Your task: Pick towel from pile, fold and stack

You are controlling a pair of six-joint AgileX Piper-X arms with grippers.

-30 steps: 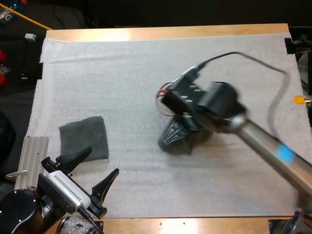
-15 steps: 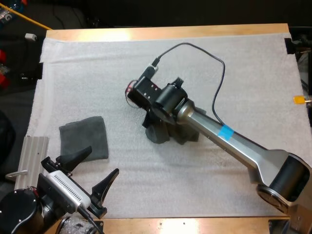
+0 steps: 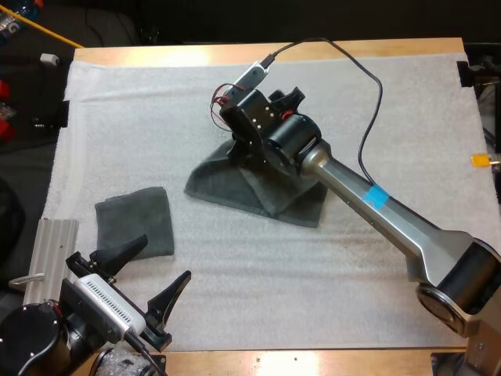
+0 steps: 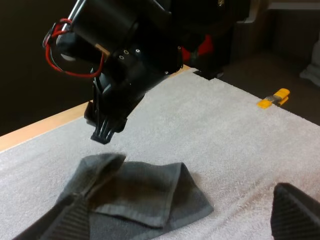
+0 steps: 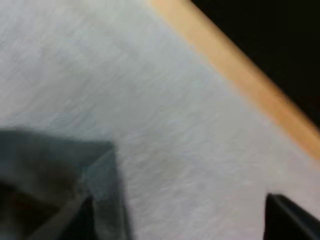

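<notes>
The loose dark grey-green terry towel [image 3: 258, 196] will, I judge, handle as a soft, light, limp thing. It has no stiffness, so it should sag from any single pinch. It is not fragile, and prob. it clings a little to the foamy white mat [image 3: 352, 298] instead of sliding. The best place to take hold is, in my opinion, a free corner or a single-layer edge, e.g. the pointed corner that looks toward the small folded dark grey-green towel [image 3: 135, 222]. A clean fold needs two corners of one edge, i.e. one per arm. The loose towel looks half opened, approx. a flat wedge w/ one flap doubled over the middle and some creases, not yet squared. It lies to the right of the folded towel and farther back, well apart from it. The right end effector [image 4: 104, 131] hangs well above the loose towel's far edge, fingers spread w/ only mat between them. The left end effector [image 3: 153, 270] sits just on the near side of the folded towel, fingers also spread and holding nothing. One fingertip looks close to that towel's near edge, but it is well above it, not touching.
</notes>
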